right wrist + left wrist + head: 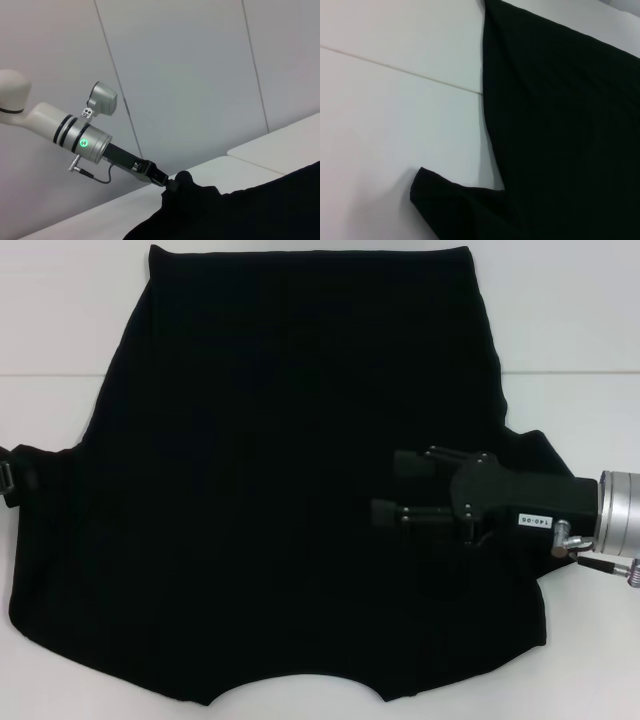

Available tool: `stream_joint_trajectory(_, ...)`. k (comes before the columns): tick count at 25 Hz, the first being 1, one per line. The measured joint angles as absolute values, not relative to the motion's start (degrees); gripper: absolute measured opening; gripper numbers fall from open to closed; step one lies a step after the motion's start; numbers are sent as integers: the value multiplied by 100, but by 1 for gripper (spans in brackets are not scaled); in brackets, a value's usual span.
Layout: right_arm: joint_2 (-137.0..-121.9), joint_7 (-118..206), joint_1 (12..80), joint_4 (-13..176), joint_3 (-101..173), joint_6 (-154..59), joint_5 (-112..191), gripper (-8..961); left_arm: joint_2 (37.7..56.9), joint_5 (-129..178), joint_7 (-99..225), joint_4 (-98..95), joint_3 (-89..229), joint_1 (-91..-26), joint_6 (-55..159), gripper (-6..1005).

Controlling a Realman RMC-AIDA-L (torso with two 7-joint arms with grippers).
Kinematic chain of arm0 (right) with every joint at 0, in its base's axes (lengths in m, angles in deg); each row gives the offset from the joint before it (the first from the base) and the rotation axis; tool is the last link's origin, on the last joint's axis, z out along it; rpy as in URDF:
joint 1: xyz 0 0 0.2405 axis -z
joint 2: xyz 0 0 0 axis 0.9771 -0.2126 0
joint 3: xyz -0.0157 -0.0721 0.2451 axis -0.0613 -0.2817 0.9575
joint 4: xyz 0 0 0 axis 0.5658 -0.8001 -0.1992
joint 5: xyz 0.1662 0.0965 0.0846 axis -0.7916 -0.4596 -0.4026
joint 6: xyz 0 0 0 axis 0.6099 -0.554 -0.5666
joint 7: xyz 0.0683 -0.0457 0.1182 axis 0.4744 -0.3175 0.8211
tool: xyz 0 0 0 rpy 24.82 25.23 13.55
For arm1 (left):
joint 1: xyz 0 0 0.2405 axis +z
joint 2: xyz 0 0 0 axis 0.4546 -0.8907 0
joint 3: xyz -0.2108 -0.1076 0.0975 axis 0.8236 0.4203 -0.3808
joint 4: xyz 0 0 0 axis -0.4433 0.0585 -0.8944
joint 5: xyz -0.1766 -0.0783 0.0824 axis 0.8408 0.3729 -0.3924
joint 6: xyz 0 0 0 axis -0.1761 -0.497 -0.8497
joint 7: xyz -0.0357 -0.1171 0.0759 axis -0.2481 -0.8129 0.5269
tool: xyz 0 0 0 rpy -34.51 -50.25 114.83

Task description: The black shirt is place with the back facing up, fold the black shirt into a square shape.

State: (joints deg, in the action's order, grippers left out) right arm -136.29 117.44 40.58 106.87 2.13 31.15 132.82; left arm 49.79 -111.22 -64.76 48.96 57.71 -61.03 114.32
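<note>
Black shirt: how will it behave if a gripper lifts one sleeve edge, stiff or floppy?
Probably floppy: the black shirt lies flat on the table, and its sleeve bunches where the left gripper meets it. Likely light, so it may drag rather than lift cleanly. The right gripper is above it, open.

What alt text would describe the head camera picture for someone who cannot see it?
A black shirt lies spread flat on a white table, neckline toward the camera. The right pincer reaches in over the cloth with fingers apart, while the left pincer just shows at the sleeve's edge.
</note>
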Motion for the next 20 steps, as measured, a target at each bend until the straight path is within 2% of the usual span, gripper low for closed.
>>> stream_joint_trajectory(20,-13629,11728,4081,10631,213,3117,13282,915,4976,-10635,-5659,4812,5496,-6019,11604,3)
